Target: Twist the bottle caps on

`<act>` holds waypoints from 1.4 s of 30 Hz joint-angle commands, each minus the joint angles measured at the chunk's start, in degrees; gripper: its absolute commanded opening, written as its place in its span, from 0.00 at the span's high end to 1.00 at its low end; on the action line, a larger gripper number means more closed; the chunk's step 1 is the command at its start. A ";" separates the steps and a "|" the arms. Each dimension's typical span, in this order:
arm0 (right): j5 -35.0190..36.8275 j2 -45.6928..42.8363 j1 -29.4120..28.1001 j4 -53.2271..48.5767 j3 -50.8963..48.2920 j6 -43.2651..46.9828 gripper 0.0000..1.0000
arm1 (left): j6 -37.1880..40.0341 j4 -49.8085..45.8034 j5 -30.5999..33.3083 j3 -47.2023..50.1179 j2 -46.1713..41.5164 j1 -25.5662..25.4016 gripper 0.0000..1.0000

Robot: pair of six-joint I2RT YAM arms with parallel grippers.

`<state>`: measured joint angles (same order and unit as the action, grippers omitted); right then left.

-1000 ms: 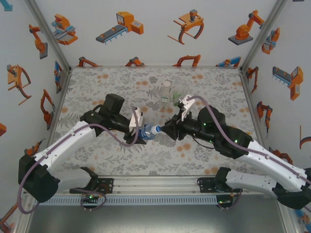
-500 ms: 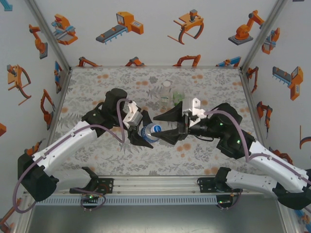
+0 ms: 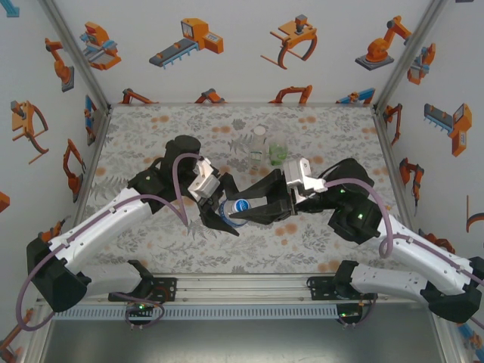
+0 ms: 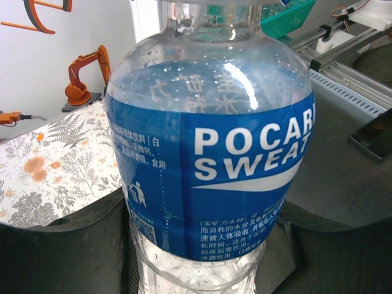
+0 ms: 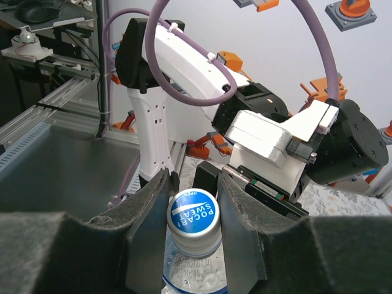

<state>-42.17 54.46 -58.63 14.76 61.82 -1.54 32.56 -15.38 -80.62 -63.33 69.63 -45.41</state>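
Observation:
My left gripper (image 3: 220, 214) is shut on the body of the blue-label bottle (image 3: 229, 211), which it holds tilted above the table. In the left wrist view that bottle (image 4: 208, 153) stands between the dark fingers (image 4: 55, 251). A bottle cap (image 5: 193, 213), white with a blue printed top, sits on the bottle's neck. My right gripper (image 5: 193, 215) is shut on this cap, one pad on each side. From above, the right gripper (image 3: 243, 209) meets the bottle mouth from the right.
Two more bottles stand upright at the back middle: one with a white-and-green label (image 3: 259, 151) and a green-tinted one (image 3: 277, 152). The patterned table (image 3: 151, 136) has walls on three sides. Both arms cross the table's near half.
My right gripper opened wide half a second ago and has shut on the cap again. The left gripper has turned with the bottle and shifted slightly.

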 commanded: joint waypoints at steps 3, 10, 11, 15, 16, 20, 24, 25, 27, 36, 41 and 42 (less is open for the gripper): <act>-0.75 -0.29 0.07 -0.14 -0.67 1.06 0.71 | -0.03 0.74 -2.02 -2.32 0.29 -0.33 1.00; 14.18 -0.77 0.05 -6.39 -0.56 2.01 1.00 | -4.88 4.88 7.09 -1.25 -0.05 -0.30 1.00; 17.49 -0.85 0.08 -7.11 -0.79 1.70 1.00 | -8.21 8.80 10.81 -0.03 -0.42 -0.30 1.00; 33.15 -1.78 0.07 -9.49 -1.72 0.47 1.00 | -19.32 22.11 24.80 4.07 -1.42 -0.38 1.00; 36.68 -1.92 0.02 -10.18 -1.84 0.36 1.00 | -20.90 23.66 26.96 4.32 -1.42 -0.39 1.00; 51.61 -1.66 0.02 -12.62 -1.88 -1.11 1.00 | -23.70 26.71 40.56 5.09 -1.85 -2.82 1.00; 62.22 0.18 0.02 -14.27 -0.70 -2.70 1.00 | -26.18 29.40 54.39 5.45 -2.15 -5.83 1.00; 64.66 0.74 0.09 -14.30 -0.50 -3.40 1.00 | -27.18 30.71 57.40 5.72 -2.24 -6.53 1.00; 67.45 1.71 0.01 -13.58 -0.45 -4.78 1.00 | -28.62 32.95 63.36 6.29 -2.32 -8.09 1.00; 57.87 -0.17 0.21 -9.85 -0.44 -4.18 0.84 | -26.86 27.85 62.15 4.08 -1.95 -9.52 1.00; 47.51 -4.96 0.88 -11.17 -0.11 -2.98 0.48 | -26.00 27.03 52.08 3.40 -1.84 -9.18 1.00; 45.61 -5.79 0.97 -11.16 -0.12 -2.59 0.47 | -26.05 26.75 49.17 3.21 -1.77 -8.88 1.00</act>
<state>10.83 51.88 -58.13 3.79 61.56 -5.72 6.48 9.39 -23.75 -57.56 69.10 -54.68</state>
